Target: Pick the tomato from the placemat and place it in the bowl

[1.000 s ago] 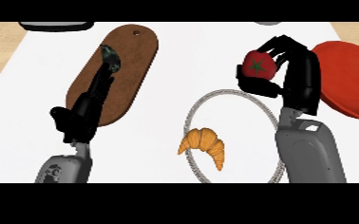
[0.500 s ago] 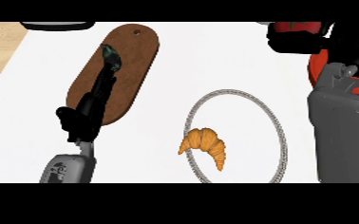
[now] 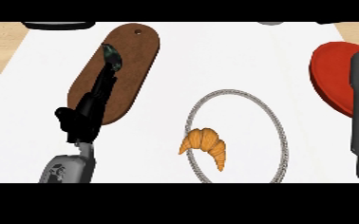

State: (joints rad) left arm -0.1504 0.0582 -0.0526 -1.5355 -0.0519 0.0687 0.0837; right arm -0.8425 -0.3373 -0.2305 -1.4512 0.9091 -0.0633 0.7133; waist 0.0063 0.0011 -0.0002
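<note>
White table fills nearly everything below me, with a strip of pale wood showing at the left edge. On it lies a brown oval board with a hole near its far end, and over that board stretches my left hand, fingers long and straight, holding nothing. It lies there out of the way, I judge, so that the other arm has the room to work.

Nearer to me is a plate with a grey rim, and a croissant rests across its near-left edge. It plays no part in my job.

At the right edge sits a red rounded shape, cut off by the view's border; whether it is the bowl or the placemat I cannot tell from here. A dark strip of my right arm crosses in front of it, but my right hand itself is outside what I see, so I cannot speak for its hold. The tomato shows nowhere on the table; my guess is that it is with that hidden hand.
</note>
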